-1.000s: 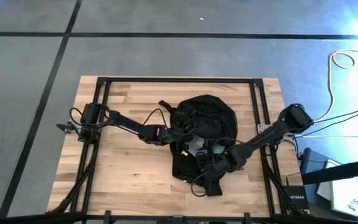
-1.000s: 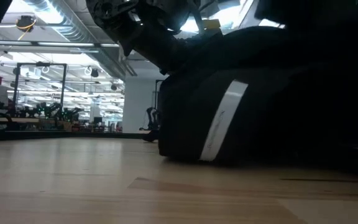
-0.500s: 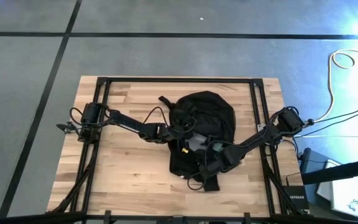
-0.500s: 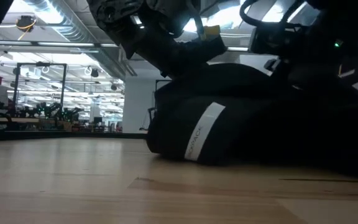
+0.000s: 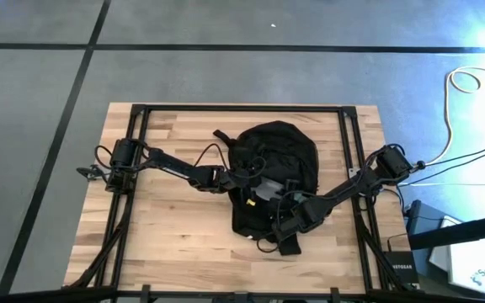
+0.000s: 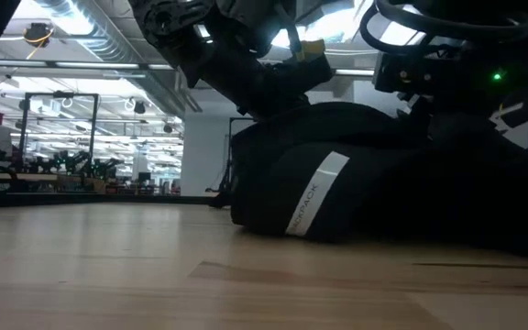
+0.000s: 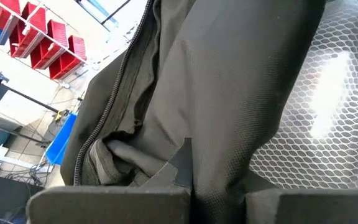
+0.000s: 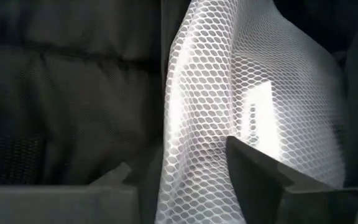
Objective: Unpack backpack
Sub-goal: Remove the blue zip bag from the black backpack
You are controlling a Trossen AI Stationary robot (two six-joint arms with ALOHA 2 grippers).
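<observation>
With the large black soft fabric backpack (image 5: pixel 273 181) lying near the middle of the light wooden bench (image 5: pixel 167 231), a bit toward its right edge, you have both arms reaching into it from opposite sides. Left gripper (image 5: pixel 244 176) sits at the pack's left side; in its wrist view the fingers are pressed together on a fold of the dark fabric right beside the zipper track (image 7: pixel 107 115). Right gripper (image 5: pixel 286 220) is down on the pack's near-right part, toward the bench's front edge. In its wrist view one dark fingertip (image 8: pixel 260 171) overlaps the white mesh material (image 8: pixel 210 93); you can't tell from that whether it actually grips the mesh or how far the fingers are apart. From table height, the pack shows a light-grey reflective stripe (image 6: pixel 317 195) on its front, with both arms bearing down on top of it.
</observation>
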